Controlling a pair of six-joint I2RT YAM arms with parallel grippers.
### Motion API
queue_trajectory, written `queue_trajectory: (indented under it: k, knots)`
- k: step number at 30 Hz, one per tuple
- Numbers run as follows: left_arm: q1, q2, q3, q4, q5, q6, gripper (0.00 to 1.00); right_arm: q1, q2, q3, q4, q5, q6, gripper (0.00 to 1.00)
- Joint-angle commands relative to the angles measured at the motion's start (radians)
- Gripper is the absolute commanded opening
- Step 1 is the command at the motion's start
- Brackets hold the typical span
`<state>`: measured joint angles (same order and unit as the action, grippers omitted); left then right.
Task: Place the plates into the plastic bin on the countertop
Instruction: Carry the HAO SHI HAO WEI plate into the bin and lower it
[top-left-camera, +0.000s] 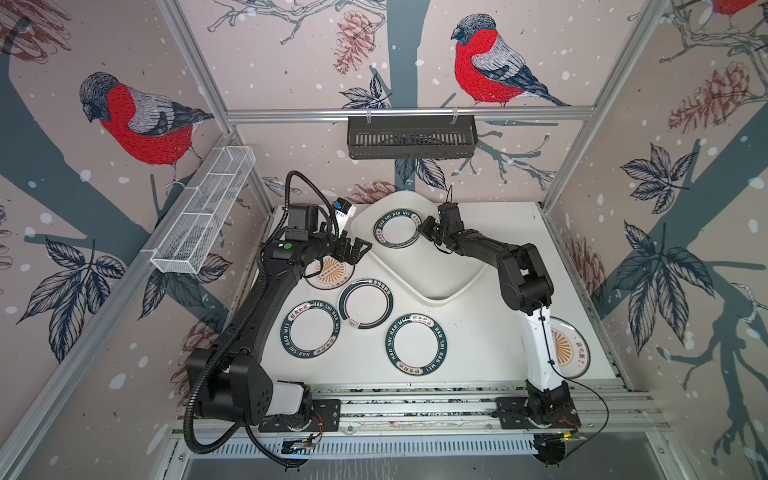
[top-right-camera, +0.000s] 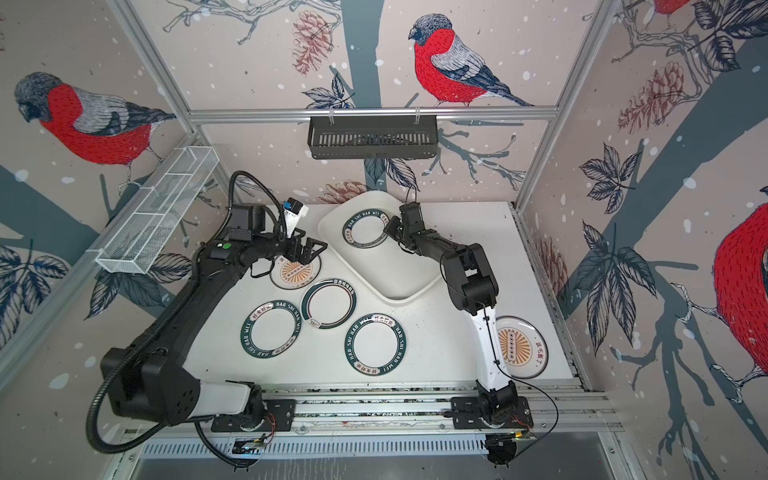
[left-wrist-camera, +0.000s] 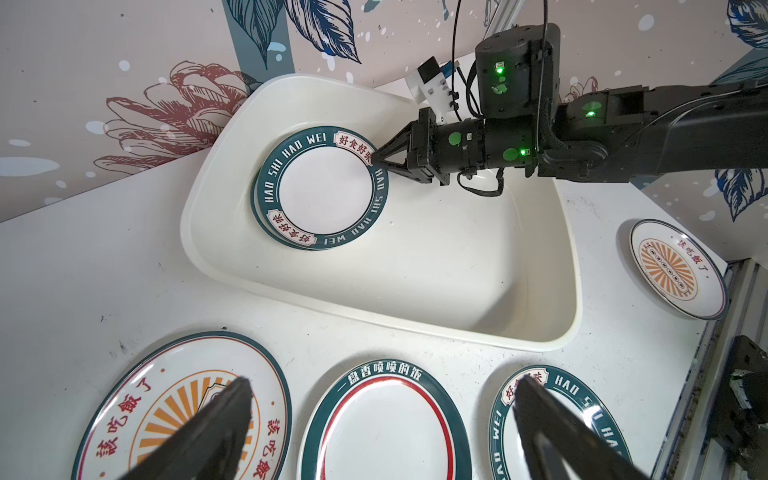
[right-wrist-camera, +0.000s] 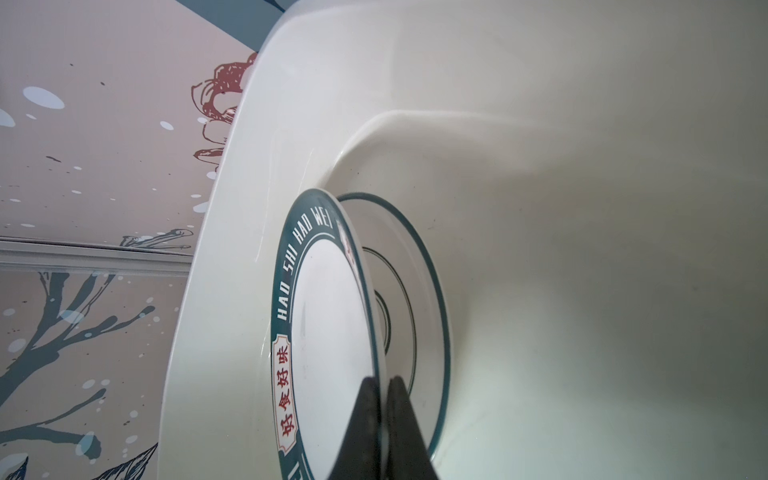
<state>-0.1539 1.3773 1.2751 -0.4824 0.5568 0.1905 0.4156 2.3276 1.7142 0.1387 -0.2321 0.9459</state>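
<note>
The white plastic bin (top-left-camera: 436, 274) (left-wrist-camera: 436, 270) lies at the back of the countertop (top-left-camera: 478, 332). Inside it, my right gripper (top-left-camera: 420, 227) (right-wrist-camera: 382, 380) is shut on the rim of a teal-lettered plate (top-left-camera: 397, 232) (right-wrist-camera: 328, 332), held slightly tilted over the bin floor. My left gripper (top-left-camera: 359, 252) (left-wrist-camera: 382, 382) hangs open and empty above a sunburst plate (top-left-camera: 330, 274) left of the bin. On the countertop lie a red-ringed plate (top-left-camera: 365, 303), two teal-lettered plates (top-left-camera: 309, 330) (top-left-camera: 415, 345), and a second sunburst plate (top-left-camera: 569, 349), partly behind the right arm.
A black slotted basket (top-left-camera: 411, 137) hangs on the back wall and a white wire mesh basket (top-left-camera: 203, 212) on the left wall. Aluminium rails (top-left-camera: 415, 403) carrying both arm bases run along the front edge. Patterned walls close in three sides.
</note>
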Motion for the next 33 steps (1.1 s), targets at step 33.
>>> queue_trajectory:
  k: [33]
  knots:
    - [-0.001, -0.011, -0.018, 0.024, 0.038, -0.016, 0.98, 0.006, 0.041, 0.085, -0.109, -0.016, -0.021, 0.3]
